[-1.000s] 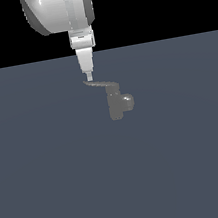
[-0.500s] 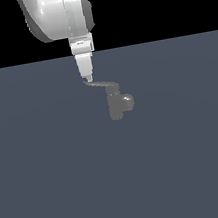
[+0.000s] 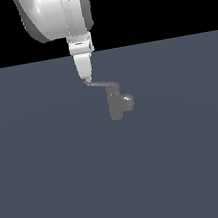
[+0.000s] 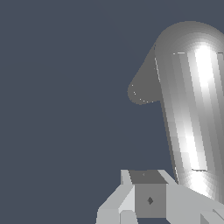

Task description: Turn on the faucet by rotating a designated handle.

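The small grey faucet [image 3: 114,106] stands upright on the dark floor, its stubby spout [image 3: 127,101] pointing to the exterior view's right. The thin handle [image 3: 101,85] sticks out from its top toward the exterior view's left. My gripper [image 3: 87,78] hangs straight down with its narrow tip at the handle's far end, touching or nearly touching it. The fingers look pressed together with nothing between them. In the wrist view the handle [image 4: 188,122] is a long shiny bar ending beside the fingers [image 4: 148,199], and a darker part of the faucet [image 4: 142,89] pokes out behind it.
A flat dark blue-grey floor [image 3: 54,191] surrounds the faucet. The large white arm [image 3: 58,13] rises above the gripper at the top of the exterior view.
The gripper has come down slightly onto the handle's tip, and the arm's upper body has shifted a little. The handle's angle looks almost the same.
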Motion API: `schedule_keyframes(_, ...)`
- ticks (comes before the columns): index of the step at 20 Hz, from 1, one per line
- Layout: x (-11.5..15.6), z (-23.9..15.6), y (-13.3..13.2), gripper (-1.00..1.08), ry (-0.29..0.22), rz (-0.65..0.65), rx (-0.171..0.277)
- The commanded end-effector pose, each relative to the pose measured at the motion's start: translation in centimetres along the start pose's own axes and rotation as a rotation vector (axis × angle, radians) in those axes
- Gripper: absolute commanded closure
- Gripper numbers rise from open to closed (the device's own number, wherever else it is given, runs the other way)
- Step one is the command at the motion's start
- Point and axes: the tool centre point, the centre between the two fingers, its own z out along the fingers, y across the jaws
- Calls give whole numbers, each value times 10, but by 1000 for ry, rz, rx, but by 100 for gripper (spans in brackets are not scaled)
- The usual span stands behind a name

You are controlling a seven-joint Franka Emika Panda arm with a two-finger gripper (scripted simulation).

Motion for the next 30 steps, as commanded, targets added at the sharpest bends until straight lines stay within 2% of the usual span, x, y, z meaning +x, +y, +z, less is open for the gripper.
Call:
schedule_keyframes(1,-1,0,6,108,0,0,0)
schedule_keyframes(22,-10,0,56,108,0,1,1)
schedule_keyframes(23,-7,-1,52,108,2,4,5)
schedule_keyframes(30,4,-1,71,108,1,3,4)
